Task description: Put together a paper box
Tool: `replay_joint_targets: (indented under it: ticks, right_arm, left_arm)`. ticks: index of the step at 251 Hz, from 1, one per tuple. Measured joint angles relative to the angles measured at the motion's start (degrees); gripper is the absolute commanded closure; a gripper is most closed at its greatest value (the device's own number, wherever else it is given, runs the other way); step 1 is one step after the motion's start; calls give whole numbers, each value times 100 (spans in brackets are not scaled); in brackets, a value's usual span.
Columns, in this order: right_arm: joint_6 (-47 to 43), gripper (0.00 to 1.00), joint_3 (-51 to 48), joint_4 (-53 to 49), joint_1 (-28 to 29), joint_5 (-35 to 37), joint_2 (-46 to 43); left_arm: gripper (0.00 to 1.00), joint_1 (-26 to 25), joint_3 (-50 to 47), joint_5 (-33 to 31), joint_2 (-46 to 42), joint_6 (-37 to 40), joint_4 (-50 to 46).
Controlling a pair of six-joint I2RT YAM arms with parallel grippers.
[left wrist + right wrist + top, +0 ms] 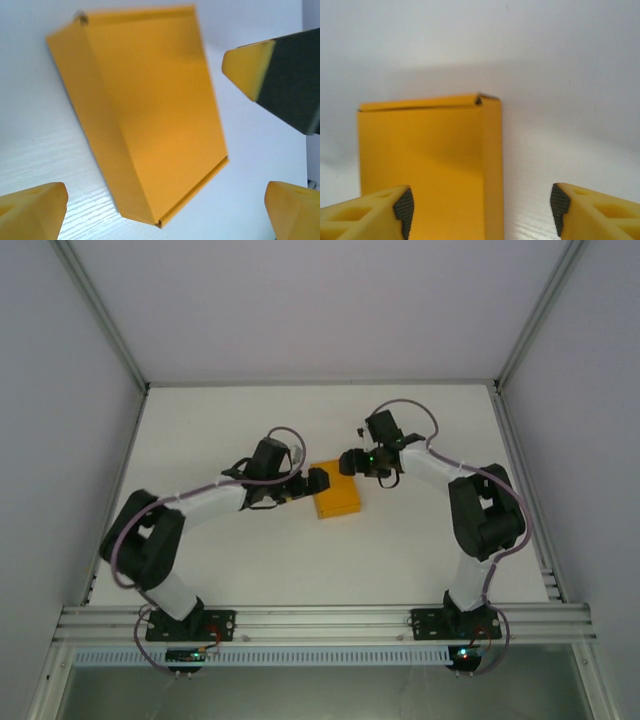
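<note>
We counted one orange-yellow paper box [336, 492], one white table [250, 570], two robot arms, the left arm [200, 502] and the right arm [438, 468], and two grippers, the left gripper [316, 480] and the right gripper [349, 460].

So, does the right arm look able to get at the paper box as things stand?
Probably yes. The right gripper hangs open right by the paper box, with nothing between them; the left gripper, also open, sits at the box's opposite side, out of the way.
</note>
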Motion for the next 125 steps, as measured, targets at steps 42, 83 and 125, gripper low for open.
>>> replay_joint_targets:
  ticks: [42, 83, 125]
  right_arm:
    - [-240, 1, 138, -98, -125, 4, -621]
    - [-323, 1, -332, 35, -365, 186, -1810]
    - [-354, 1, -857, 46, -498, 306, -2402]
  left_arm:
    - [0, 46, 234, -1069, -1088, 470, -876]
    - [0, 752, 118, -1947, -2260, 699, -1453]
    - [0, 1228, -470, -1637, -2793, 739, -1322]
